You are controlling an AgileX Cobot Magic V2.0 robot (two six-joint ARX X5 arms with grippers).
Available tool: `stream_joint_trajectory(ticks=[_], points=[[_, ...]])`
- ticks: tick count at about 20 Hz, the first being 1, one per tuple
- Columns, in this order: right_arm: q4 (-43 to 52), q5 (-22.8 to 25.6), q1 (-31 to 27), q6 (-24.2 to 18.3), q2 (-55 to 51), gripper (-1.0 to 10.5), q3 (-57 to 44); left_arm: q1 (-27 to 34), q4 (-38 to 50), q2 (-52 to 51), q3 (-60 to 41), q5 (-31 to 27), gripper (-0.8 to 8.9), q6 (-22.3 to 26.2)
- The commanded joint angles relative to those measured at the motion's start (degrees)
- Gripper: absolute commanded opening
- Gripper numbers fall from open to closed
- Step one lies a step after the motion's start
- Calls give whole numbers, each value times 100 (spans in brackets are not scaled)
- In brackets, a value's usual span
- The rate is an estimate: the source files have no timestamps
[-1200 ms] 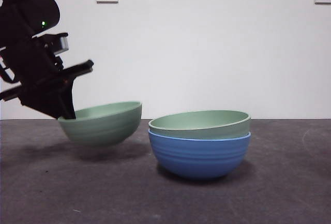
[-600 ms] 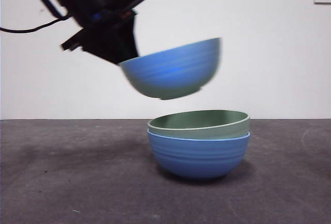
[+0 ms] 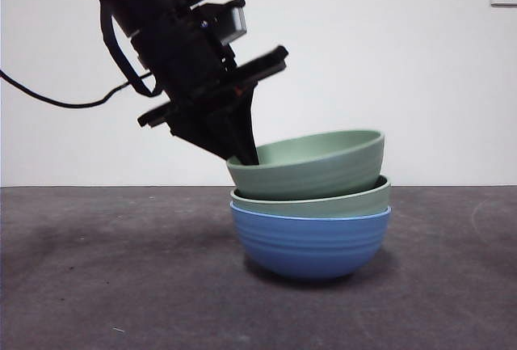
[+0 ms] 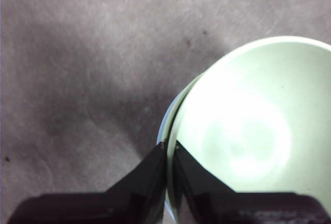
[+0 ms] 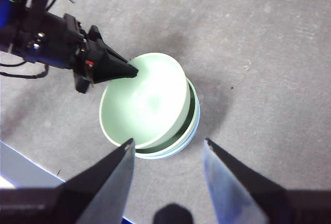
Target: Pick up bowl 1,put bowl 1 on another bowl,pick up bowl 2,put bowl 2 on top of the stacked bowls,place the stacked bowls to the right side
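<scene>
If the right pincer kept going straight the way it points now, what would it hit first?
Probably the top green bowl, which the left pincer holds by its rim, tilted on the second green bowl and blue bowl. The right pincer hangs open above that stack, though depth and exact aim are uncertain.

Left gripper (image 3: pixel 246 154) carried bowl 2 (image 3: pixel 311 166) across, now tilted atop the stacked bowls (image 3: pixel 311 225)

Even, soft light fills the front view, sharp throughout, with a faint shadow on the desk (image 3: pixel 121 285) beneath the blue bowl (image 3: pixel 311 241). In the left wrist view, glare washes out the top green bowl (image 4: pixel 253 131); the picture is soft and grainy.
</scene>
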Motion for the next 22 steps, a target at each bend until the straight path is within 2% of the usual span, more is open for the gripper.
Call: stream_joint_trajectory(ticks=[1,5,6,8,10,13,17,19,21,22], points=[[28,17,4,59,-4,220,4,-20,20,219,-20,22,-8,-46],[28,20,4,59,-4,220,4,-63,39,295,-17,22,4,-35],[28,17,4,59,-4,220,4,-61,33,293,-4,26,40,-39],[26,17,4,76,-4,220,4,-57,-120,293,103,28,196,-39],[26,17,4,96,-4,220,4,-57,-337,291,304,26,288,-39],[-83,17,4,98,-4,221,4,-57,-737,249,713,24,293,-35],[-197,28,2,103,0,228,4,-55,-1803,208,1416,-24,292,177],[-181,39,2,216,109,322,4,-48,-2124,55,1624,-109,293,203],[-173,42,2,251,374,545,4,-15,-2197,-297,1631,-188,292,234],[-122,39,2,251,562,593,4,-13,-2251,-494,1631,-275,293,258]])
